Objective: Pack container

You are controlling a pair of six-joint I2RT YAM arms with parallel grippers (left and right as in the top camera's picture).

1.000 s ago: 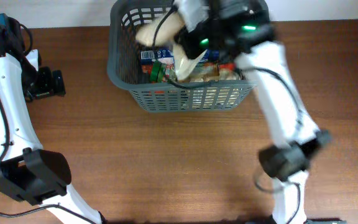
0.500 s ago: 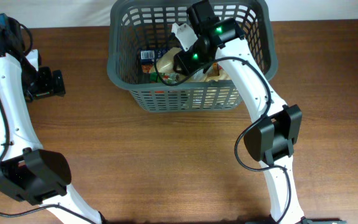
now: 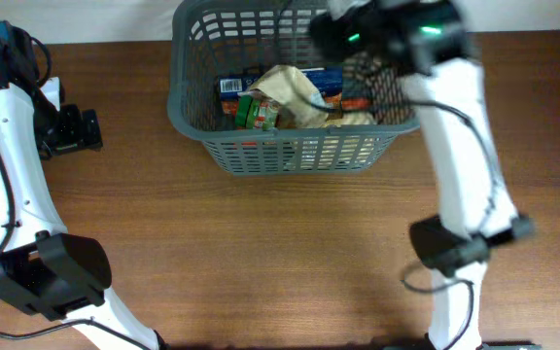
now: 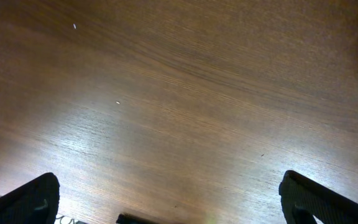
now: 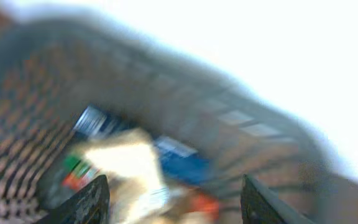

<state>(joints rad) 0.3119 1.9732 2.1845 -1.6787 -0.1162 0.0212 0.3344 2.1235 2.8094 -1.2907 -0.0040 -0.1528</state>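
Observation:
The container, a dark grey lattice basket, stands at the table's far middle and holds groceries. A cream bag lies on top, with a blue box and a green and red packet beside it. My right gripper, blurred by motion, hangs over the basket's far right part. In the right wrist view my right gripper is open with nothing between its fingers, above the cream bag and a blue pack. My left gripper is far left, wide open over bare wood.
The brown wooden table runs in front of the basket and to both sides. My right arm's white links cross the table's right part. The left arm's base sits at the near left corner.
My right gripper lowered the cream bag into the basket, let go of it, and has pulled up and to the right with its jaws apart. The left arm has not moved.

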